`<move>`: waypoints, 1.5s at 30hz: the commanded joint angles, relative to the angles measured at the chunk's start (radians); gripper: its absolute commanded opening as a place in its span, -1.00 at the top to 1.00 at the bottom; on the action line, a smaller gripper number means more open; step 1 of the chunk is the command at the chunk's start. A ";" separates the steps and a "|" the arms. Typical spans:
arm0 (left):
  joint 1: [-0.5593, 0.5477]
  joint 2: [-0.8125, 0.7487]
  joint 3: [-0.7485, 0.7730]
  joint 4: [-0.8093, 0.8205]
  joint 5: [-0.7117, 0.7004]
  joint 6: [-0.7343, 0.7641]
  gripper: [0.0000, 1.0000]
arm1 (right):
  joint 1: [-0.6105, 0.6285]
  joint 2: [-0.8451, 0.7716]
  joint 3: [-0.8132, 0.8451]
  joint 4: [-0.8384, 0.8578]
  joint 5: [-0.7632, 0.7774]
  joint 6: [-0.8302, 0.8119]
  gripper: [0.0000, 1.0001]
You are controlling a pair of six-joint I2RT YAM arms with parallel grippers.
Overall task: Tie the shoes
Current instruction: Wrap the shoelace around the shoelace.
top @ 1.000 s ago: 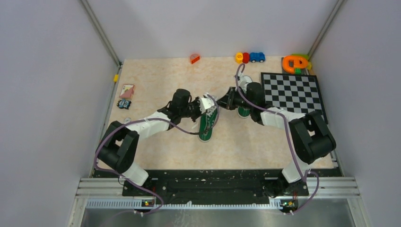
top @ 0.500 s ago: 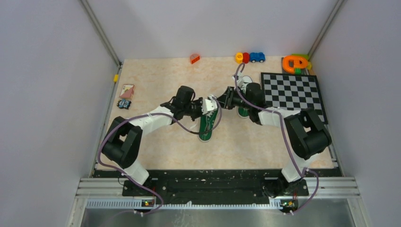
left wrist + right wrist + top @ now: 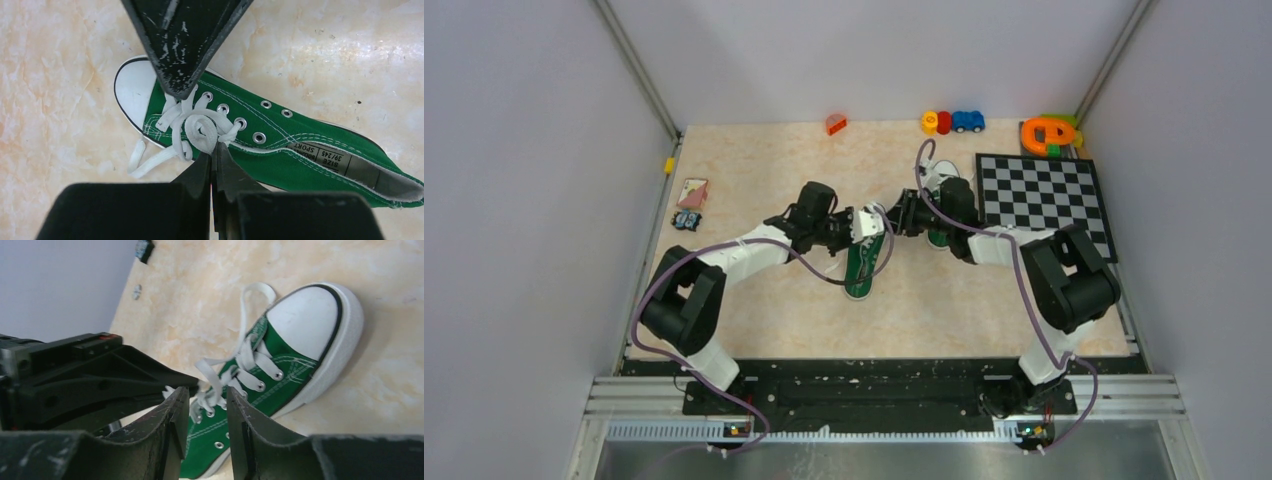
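Top view: green shoe lay mid-surface; left end effector and right end effector met over it. Second shoe sat beneath the right arm.
Left wrist: left end effector closed, tips touching the lace loop.
Right wrist: right end effector apart, lace between its fingers.

A green shoe with white toe cap and laces, a beige marbled counter, and a black-and-white checkered board.
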 commanded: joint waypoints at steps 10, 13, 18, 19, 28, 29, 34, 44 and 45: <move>-0.003 -0.078 -0.212 0.475 0.005 -0.425 1.00 | 0.020 0.114 0.414 -0.541 -0.079 -0.418 0.22; -0.003 -0.083 -0.258 0.563 0.012 -0.488 1.00 | 0.040 0.182 0.574 -0.754 -0.080 -0.529 0.17; -0.003 -0.088 -0.325 0.703 0.010 -0.549 1.00 | 0.078 0.306 0.785 -1.022 -0.076 -0.692 0.10; -0.003 -0.086 -0.327 0.710 0.014 -0.550 1.00 | 0.086 0.329 0.826 -1.067 -0.076 -0.717 0.09; -0.002 -0.078 -0.341 0.733 0.038 -0.542 1.00 | 0.135 0.470 1.036 -1.314 -0.100 -0.863 -0.21; -0.002 -0.079 -0.342 0.731 0.038 -0.539 1.00 | 0.141 0.481 1.057 -1.337 -0.095 -0.878 -0.20; -0.001 -0.084 -0.344 0.729 0.044 -0.535 1.00 | 0.160 0.521 1.110 -1.411 -0.058 -0.915 -0.06; -0.001 -0.100 -0.347 0.705 0.044 -0.520 1.00 | 0.156 0.488 1.130 -1.397 -0.057 -0.893 0.96; -0.002 -0.101 -0.348 0.705 0.046 -0.521 1.00 | 0.152 0.481 1.128 -1.382 -0.056 -0.876 0.96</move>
